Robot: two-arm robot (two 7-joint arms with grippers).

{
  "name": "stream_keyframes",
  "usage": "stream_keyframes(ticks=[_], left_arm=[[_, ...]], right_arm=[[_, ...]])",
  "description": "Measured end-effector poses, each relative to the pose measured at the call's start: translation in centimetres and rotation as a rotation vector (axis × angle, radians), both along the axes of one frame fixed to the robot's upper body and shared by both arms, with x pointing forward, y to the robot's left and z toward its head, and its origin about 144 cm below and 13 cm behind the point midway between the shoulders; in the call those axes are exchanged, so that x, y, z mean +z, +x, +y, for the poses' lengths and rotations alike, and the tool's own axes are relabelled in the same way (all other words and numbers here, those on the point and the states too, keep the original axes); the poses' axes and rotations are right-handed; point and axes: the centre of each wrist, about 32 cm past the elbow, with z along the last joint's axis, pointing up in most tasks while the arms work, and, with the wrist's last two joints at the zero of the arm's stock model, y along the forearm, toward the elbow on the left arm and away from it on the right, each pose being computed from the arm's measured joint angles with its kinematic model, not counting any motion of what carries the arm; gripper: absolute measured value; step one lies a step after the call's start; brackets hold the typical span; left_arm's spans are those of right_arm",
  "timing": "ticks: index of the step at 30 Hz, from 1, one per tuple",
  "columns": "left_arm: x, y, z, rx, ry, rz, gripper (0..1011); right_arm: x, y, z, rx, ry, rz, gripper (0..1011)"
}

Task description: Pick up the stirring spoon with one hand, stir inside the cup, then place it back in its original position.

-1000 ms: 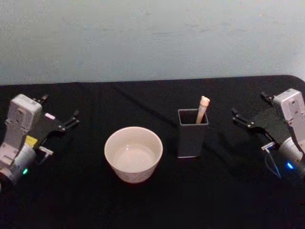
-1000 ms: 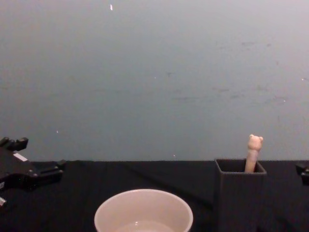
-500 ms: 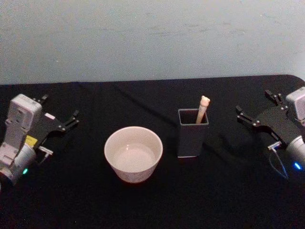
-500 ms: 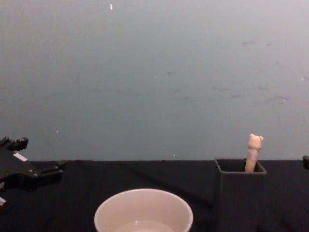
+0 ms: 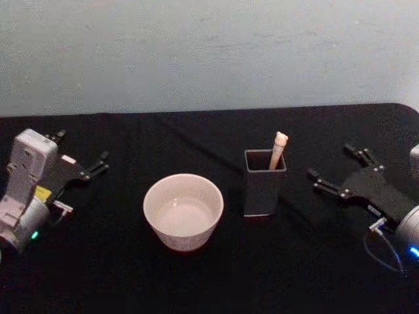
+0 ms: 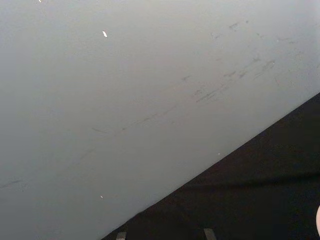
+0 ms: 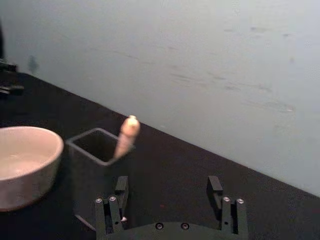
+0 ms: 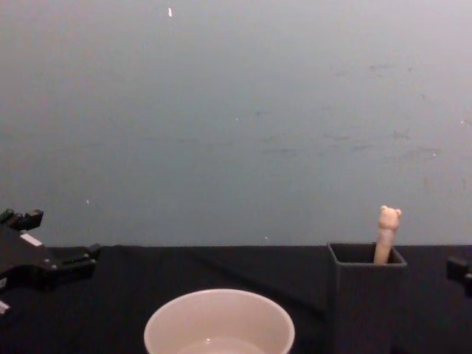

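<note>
The stirring spoon (image 5: 278, 149) stands in the dark grey holder (image 5: 264, 190), right of the table's middle. It leans against the far right corner, and its bear-head top pokes above the square mouth. The cream cup (image 5: 183, 210) sits just left of the holder and a little nearer, apart from it. Neither has shifted over the last second.

What has changed is the right gripper (image 5: 332, 167). A second ago it sat at the far right edge with its wrist held high. Since then the arm has swung inward and turned, and the fingers now point left at the holder from closer in. They are spread wide with nothing between them. In the right wrist view the spoon (image 7: 127, 135) and holder (image 7: 92, 165) lie ahead of the open fingers, off to one side rather than between them. The approach therefore looks begun but not lined up.

The left gripper (image 5: 80, 149) is parked at the left edge of the black table (image 5: 196, 281), in the same place as before. Its fingers are apart and empty.

I judge the task to be at its very start, with the right arm the one chosen. It has yet to rise over the handle top and close on it.
</note>
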Motion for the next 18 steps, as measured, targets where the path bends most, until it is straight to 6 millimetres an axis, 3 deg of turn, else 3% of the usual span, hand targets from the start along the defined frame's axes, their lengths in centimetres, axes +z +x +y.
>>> stream_keyframes(ticks=[6, 18], left_arm=[[0.0, 0.0, 0.0, 0.000, 0.000, 0.000, 1001], [0.0, 0.0, 0.0, 0.000, 0.000, 0.000, 1002]], right_arm=[[0.0, 0.2, 1.0, 0.062, 0.054, 0.018, 1000], [0.6, 2.8, 3.0, 0.106, 0.155, 0.030, 1002]])
